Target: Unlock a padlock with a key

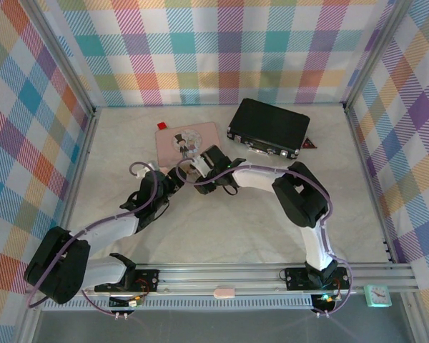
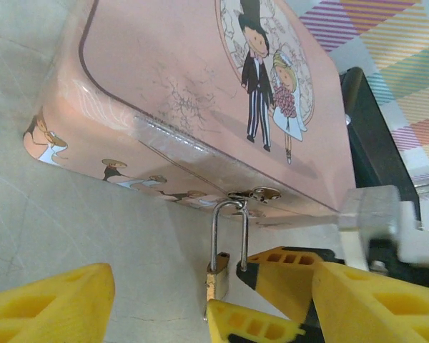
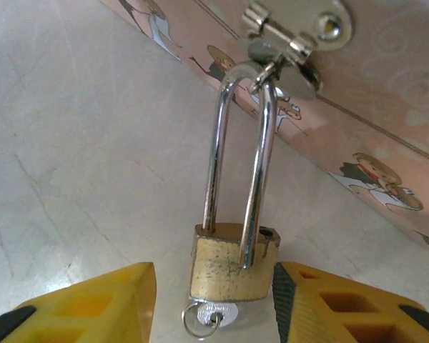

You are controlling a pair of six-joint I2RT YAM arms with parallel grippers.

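The brass padlock [image 3: 232, 268] hangs by its silver shackle [image 3: 214, 143] from the hasp of the pink box [image 2: 186, 78]. One shackle leg is out of its hole in the body. The key [image 3: 218, 314], with a small ring, sticks in the padlock's underside. My right gripper [image 3: 213, 286] is open, one yellow finger on each side of the padlock body with nothing gripped. In the left wrist view the padlock [image 2: 218, 275] hangs between the spread fingers of my open left gripper [image 2: 213, 300]. From above, both grippers, left [image 1: 173, 179] and right [image 1: 200, 171], meet at the box's near edge.
A black case [image 1: 268, 127] with silver latches lies right of the pink box [image 1: 189, 139]. Small red pieces sit at the box's far left corner [image 1: 162, 126] and beside the case [image 1: 309, 143]. Checked walls enclose the table on three sides.
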